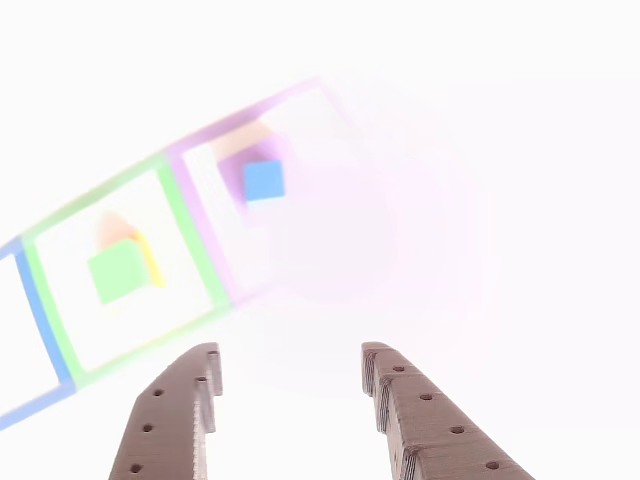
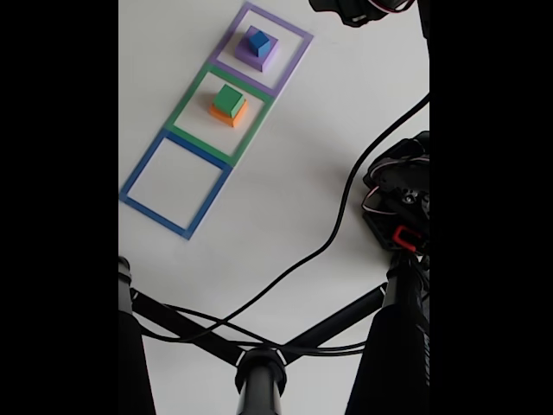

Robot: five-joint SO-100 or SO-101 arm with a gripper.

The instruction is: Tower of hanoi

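The tower of hanoi blocks stand in two stacks. A small blue cube (image 1: 264, 181) (image 2: 258, 40) rests on the pale-purple slab (image 1: 232, 178) (image 2: 251, 57) inside the purple square outline. A green cube (image 1: 118, 271) (image 2: 228, 98) sits on the orange cube (image 1: 118, 230) (image 2: 230, 114) inside the green outline. In the other view my gripper (image 1: 292, 352) is open, its two brown fingers (image 1: 175, 410) rising from the bottom edge. It is short of both stacks and holds nothing. That view is washed out and blurred.
A blue square outline (image 2: 175, 183) lies beside the green one with nothing in it. The arm's base (image 2: 399, 201) stands at the right of the fixed view. A black cable (image 2: 328, 242) crosses the white table. A dark tripod-like stand (image 2: 259, 367) fills the bottom.
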